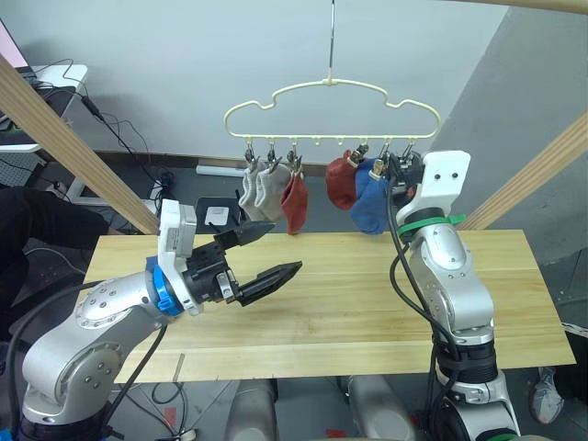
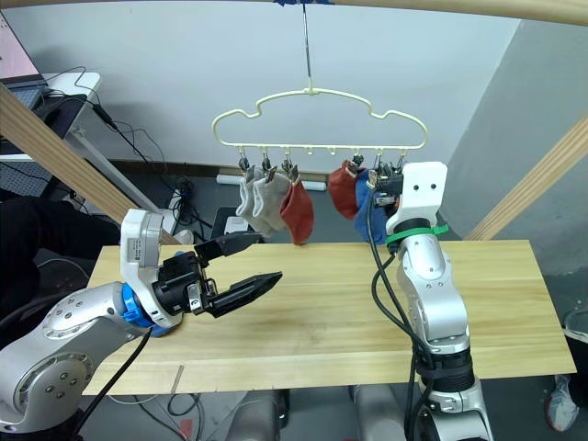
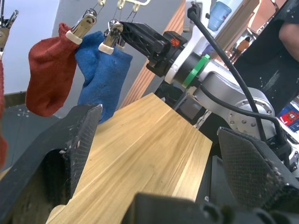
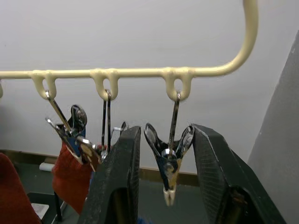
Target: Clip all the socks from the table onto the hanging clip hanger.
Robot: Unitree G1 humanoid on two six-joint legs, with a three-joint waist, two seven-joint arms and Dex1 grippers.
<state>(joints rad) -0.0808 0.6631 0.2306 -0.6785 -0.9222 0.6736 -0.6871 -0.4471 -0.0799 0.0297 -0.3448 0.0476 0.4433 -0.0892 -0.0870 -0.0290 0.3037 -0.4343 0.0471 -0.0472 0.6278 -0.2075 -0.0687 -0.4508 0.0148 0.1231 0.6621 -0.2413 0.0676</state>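
Nearest, left tool [image 1: 266, 250] hovers high over the bare counter [image 1: 349, 312], fingers spread wide, holding nothing. Farther back, right tool [image 4: 163, 177] is raised to the clip hanger [image 1: 331, 92], fingers parted either side of the last, rightmost clip [image 4: 168, 163], which hangs vertically with no sock in it. Count: five socks hanging, two grey [image 1: 260, 188], two red [image 1: 295, 204], one blue [image 1: 370, 204]. Sixth sock not located.
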